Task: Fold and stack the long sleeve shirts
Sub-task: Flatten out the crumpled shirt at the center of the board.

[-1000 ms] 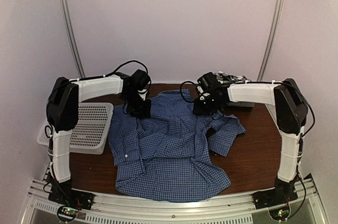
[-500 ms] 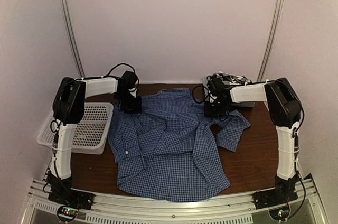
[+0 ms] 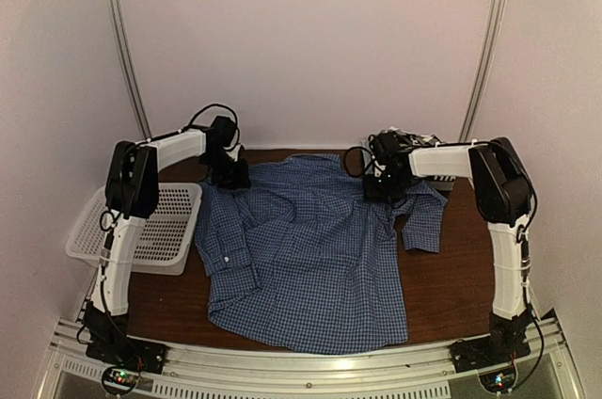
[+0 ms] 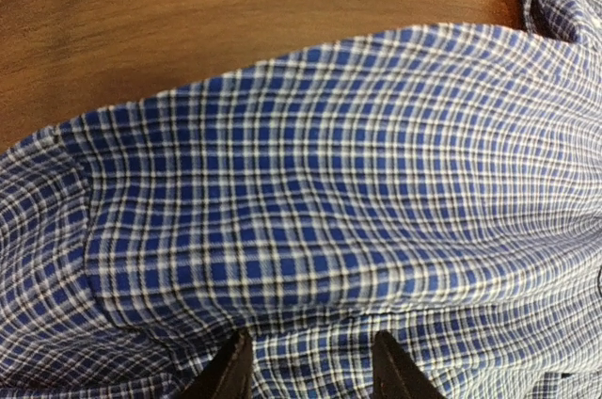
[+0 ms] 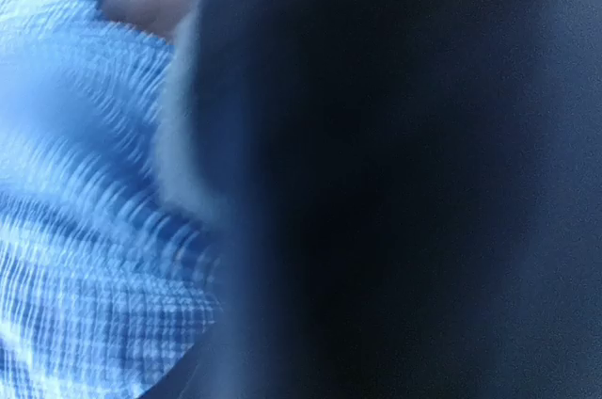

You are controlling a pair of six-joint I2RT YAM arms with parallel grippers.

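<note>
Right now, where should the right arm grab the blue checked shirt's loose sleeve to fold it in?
Take the sleeve of the blue checked shirt at its free near end, coming from the right over the bare table. That end lies flat on the wood, outside the shirt's body.

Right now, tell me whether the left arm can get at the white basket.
Probably yes. The white basket sits open right beside the left arm, with nothing lying across it. The jaws would first have to leave the blue shirt.
</note>
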